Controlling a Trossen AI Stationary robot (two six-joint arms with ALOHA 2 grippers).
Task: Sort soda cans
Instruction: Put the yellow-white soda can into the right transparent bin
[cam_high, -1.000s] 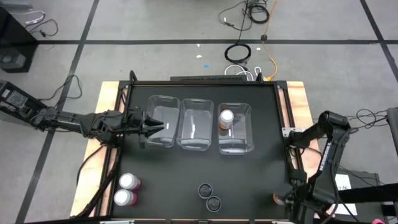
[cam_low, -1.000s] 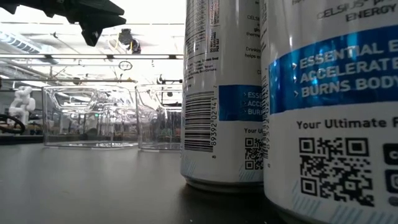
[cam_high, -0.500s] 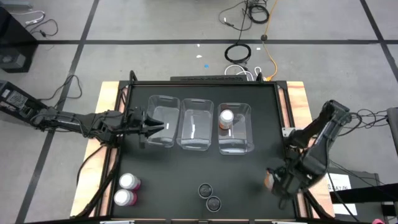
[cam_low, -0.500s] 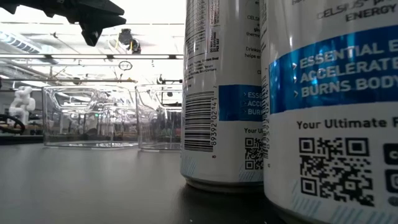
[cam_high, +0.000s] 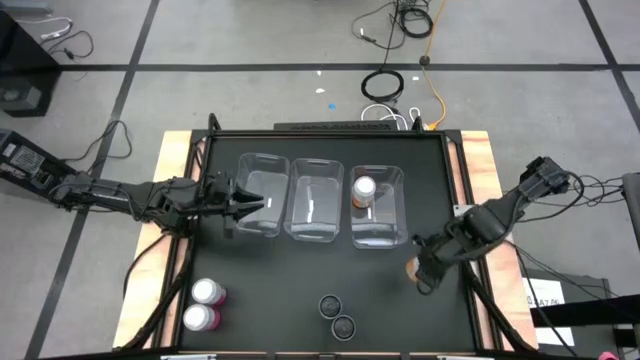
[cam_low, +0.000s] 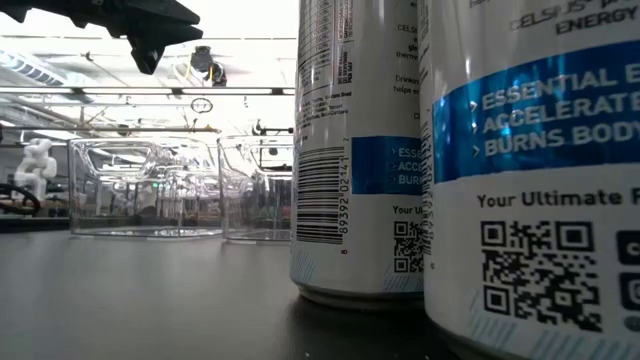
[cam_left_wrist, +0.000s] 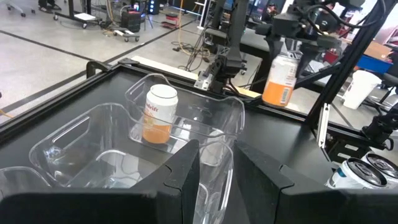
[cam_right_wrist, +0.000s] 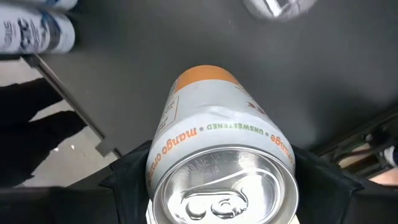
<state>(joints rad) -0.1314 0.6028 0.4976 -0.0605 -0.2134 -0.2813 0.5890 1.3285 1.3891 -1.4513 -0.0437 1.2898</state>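
Now my right gripper clamped on mango orange can, just beside right-hand clear bin. Risk, I judged: can clipping bin wall, slipping.

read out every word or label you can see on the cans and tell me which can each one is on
"mango orange" and "UNSWEETENED": orange can held in the right claw.
"ESSENTIAL", "ACCELERATE", "BURNS BODY", "Your Ultimate": nearest can in the low view.
"89392 0242" by the barcode: can behind it.
Orange can in the bin: print too blurred.
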